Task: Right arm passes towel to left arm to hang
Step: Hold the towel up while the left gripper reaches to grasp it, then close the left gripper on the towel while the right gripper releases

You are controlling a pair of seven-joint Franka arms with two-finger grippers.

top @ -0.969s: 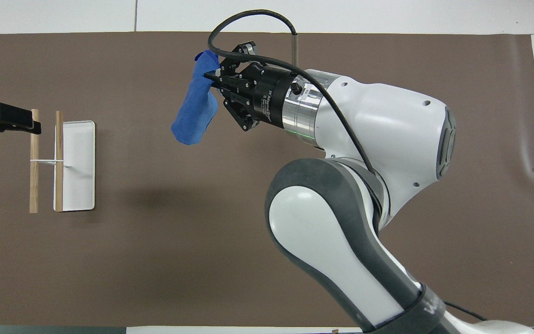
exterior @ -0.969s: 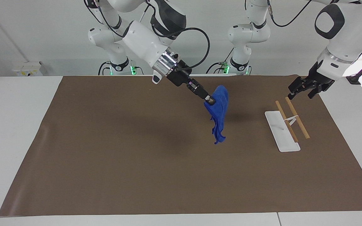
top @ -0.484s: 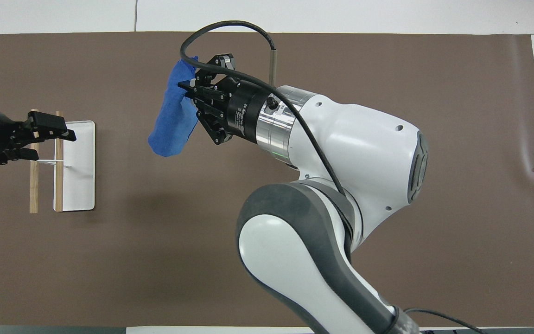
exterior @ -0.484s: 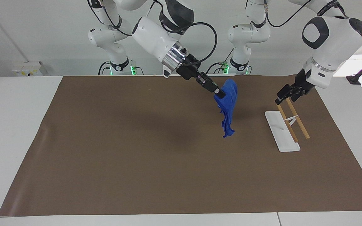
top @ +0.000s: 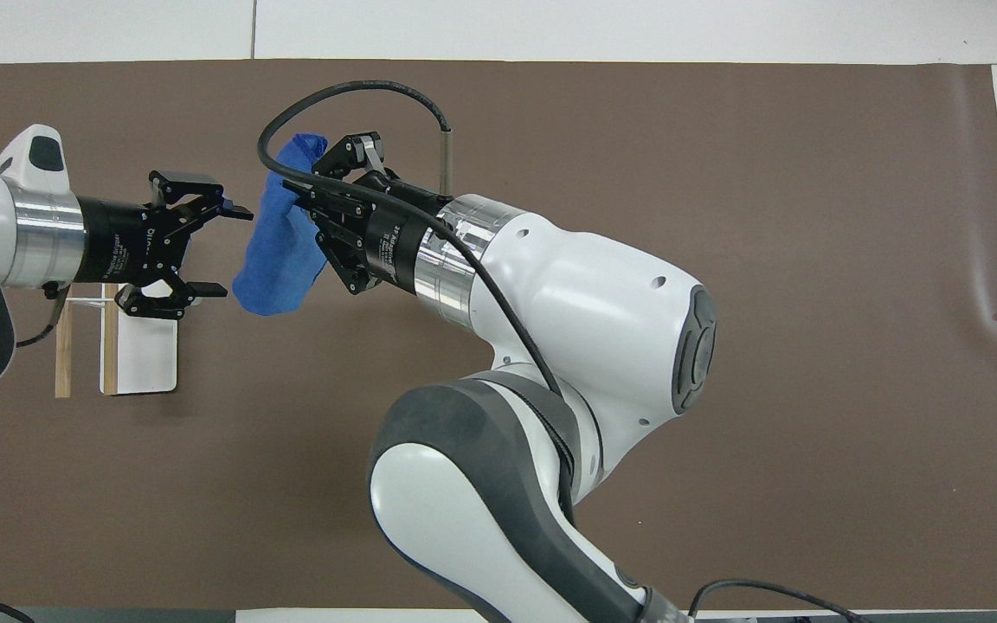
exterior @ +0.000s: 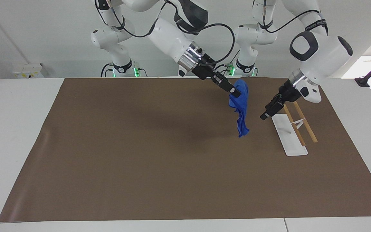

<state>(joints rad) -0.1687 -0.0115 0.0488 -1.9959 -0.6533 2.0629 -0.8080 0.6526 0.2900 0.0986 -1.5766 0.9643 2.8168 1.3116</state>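
The blue towel (exterior: pixel 241 106) (top: pixel 278 247) hangs in the air over the brown mat, pinched at its upper part by my right gripper (exterior: pixel 235 92) (top: pixel 299 203), which is shut on it. Its lower end dangles free above the mat. My left gripper (exterior: pixel 264 115) (top: pixel 228 251) is open and points at the towel from the rack's side, a short gap away, without touching it.
A hanging rack stands toward the left arm's end of the table: a white base plate (exterior: pixel 288 138) (top: pixel 142 363) with two wooden rods (exterior: pixel 303 124) (top: pixel 63 355) on a thin white stand. The brown mat (exterior: pixel 140 145) covers most of the table.
The right arm carried the towel toward the left arm's end of the table. The left gripper swung from above the rack's rods toward the towel, staying open.
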